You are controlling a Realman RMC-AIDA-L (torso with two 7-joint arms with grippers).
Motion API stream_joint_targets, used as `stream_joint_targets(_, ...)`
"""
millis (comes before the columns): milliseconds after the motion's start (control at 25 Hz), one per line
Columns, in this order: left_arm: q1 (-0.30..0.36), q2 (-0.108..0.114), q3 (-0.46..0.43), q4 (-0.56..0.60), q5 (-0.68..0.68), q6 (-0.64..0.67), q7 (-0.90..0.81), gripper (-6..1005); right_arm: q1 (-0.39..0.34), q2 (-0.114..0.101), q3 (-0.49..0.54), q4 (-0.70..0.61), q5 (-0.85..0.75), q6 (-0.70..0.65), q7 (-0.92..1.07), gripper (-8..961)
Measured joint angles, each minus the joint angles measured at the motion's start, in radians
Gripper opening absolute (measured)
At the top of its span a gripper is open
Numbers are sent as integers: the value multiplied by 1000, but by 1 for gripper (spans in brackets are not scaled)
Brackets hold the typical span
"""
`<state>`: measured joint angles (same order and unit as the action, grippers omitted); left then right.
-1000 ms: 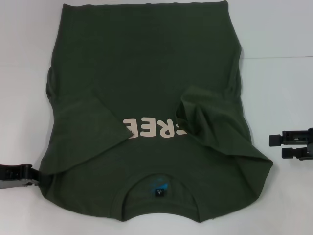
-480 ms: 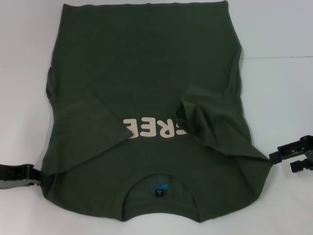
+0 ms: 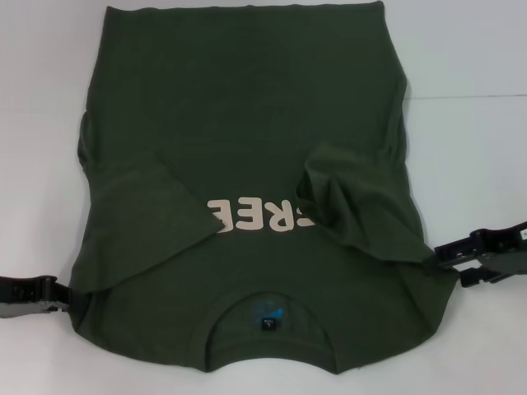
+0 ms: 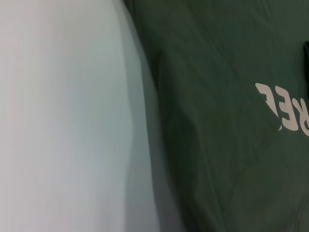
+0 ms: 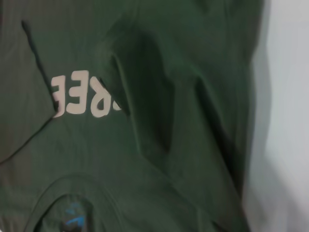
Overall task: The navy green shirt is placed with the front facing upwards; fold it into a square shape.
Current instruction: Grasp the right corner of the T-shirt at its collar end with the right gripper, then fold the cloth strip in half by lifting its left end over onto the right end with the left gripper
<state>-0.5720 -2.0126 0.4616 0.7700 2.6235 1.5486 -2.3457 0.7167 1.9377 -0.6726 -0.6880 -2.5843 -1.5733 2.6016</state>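
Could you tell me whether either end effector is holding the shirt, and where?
Cannot be told: both end effectors, left and right, meet the shirt's shoulder edges.

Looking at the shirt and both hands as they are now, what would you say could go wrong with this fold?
The right sleeve, folded in, lies rumpled over the end of the lettering; folding onward may lock those creases in. The right hand sits at the shoulder edge of the navy green shirt, where layers overlap, so it might catch only one. The left hand is at the opposite shoulder, slightly nearer the robot, so an uneven lift could skew the square.
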Motion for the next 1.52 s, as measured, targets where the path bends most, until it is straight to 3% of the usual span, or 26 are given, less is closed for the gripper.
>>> stream_joint_targets(280,3,1,-3,0,-1,-2,1,30,22,14,-41,64,-1,61,-4,846)
stream_joint_targets(760,0,0,-3,0,-1,-4,0,29,22,37,-46,35,6,89,-33,812)
stream_joint_targets(1200,0,0,-3,-6,-3,-8,2,30,19,40,-60,39,0,99,-36,334)
stream_joint_targets(1520,0,0,-6,-6,-5,-7,2,29,18,36,-57,32,3,93,-59,95)
